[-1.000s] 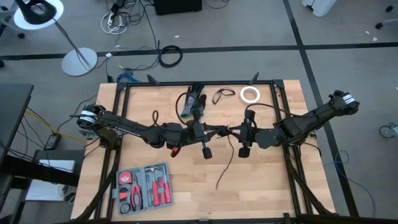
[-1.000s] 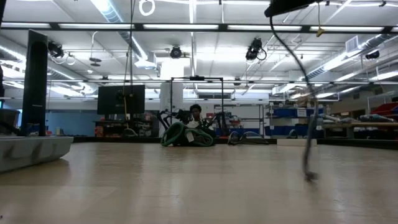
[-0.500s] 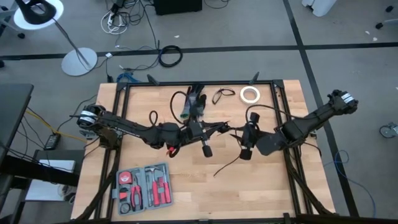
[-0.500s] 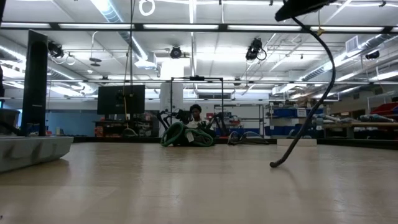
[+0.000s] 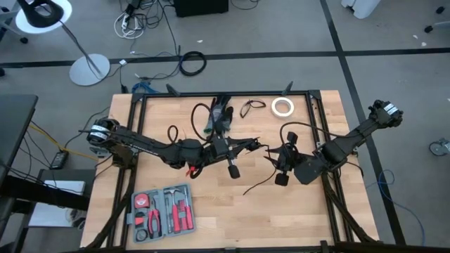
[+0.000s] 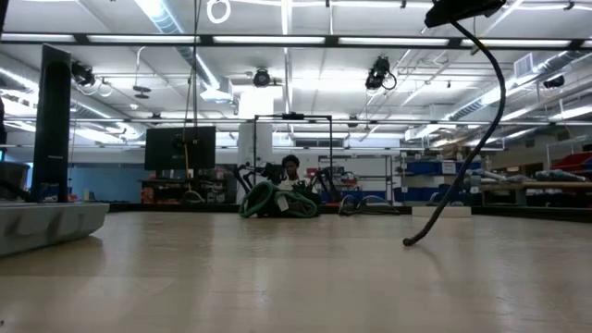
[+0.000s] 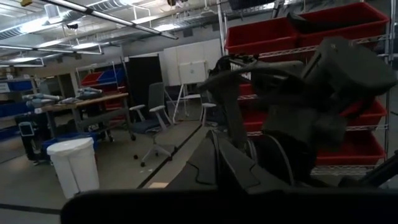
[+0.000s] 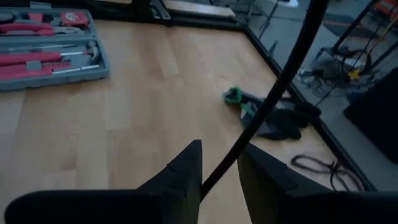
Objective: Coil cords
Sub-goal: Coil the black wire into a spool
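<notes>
A thin black cord (image 5: pixel 261 176) is held in the air over the table's middle between my two grippers. My left gripper (image 5: pixel 253 143) points toward the table's right edge and is shut on the cord's upper part. My right gripper (image 5: pixel 273 157) faces it and is part open around the cord (image 8: pixel 261 106) a short way off. The cord's tail (image 6: pixel 481 120) curves down, and its free end (image 6: pixel 407 242) rests on the table. A small loose cord loop (image 5: pixel 249 107) lies flat near the far edge. My left gripper comes level from the table's left side and is shut on the cord near its upper end (image 5: pixel 261 146); its own fingers hide the place of contact. My right gripper has the cord (image 8: pixel 214 171) between its two parted fingers (image 8: pixel 186 168), coming level from the table's right side. The cord runs slack below it, with its free end (image 5: pixel 246 191) on the table.
A white tape roll (image 5: pixel 283 106) lies at the far right. A grey tool case (image 5: pixel 162 209) lies open at the near left. A green and black bundle (image 5: pixel 218 116) with another cord lies at the far middle. Black frame rails (image 5: pixel 316 119) edge the table.
My right gripper has moved toward the near edge and a little right, tipping as it went. The cord's tail, which hung straight down, has swung out; its free end has moved toward the far edge and now lies on the table.
</notes>
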`<state>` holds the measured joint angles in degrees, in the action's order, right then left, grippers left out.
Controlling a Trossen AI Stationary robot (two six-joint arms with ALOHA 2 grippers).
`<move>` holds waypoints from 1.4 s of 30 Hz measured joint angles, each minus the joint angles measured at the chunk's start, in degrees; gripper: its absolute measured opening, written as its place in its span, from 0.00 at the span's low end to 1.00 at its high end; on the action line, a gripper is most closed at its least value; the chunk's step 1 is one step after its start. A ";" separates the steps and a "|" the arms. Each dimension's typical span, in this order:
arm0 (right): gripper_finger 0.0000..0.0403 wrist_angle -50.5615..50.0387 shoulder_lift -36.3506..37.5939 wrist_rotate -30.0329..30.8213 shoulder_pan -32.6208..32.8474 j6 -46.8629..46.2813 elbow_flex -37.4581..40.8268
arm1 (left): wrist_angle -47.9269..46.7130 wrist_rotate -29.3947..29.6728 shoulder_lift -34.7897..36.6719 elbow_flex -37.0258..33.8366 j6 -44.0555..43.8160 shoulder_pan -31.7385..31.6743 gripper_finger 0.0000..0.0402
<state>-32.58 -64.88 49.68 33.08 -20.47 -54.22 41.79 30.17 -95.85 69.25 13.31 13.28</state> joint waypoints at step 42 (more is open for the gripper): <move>0.01 14.68 0.02 2.12 1.30 -3.69 15.31 | 3.09 -2.60 -0.09 -0.08 -1.62 0.24 0.00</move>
<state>-17.90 -64.86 51.79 34.39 -24.16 -38.90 44.88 27.57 -95.94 69.17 11.68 13.52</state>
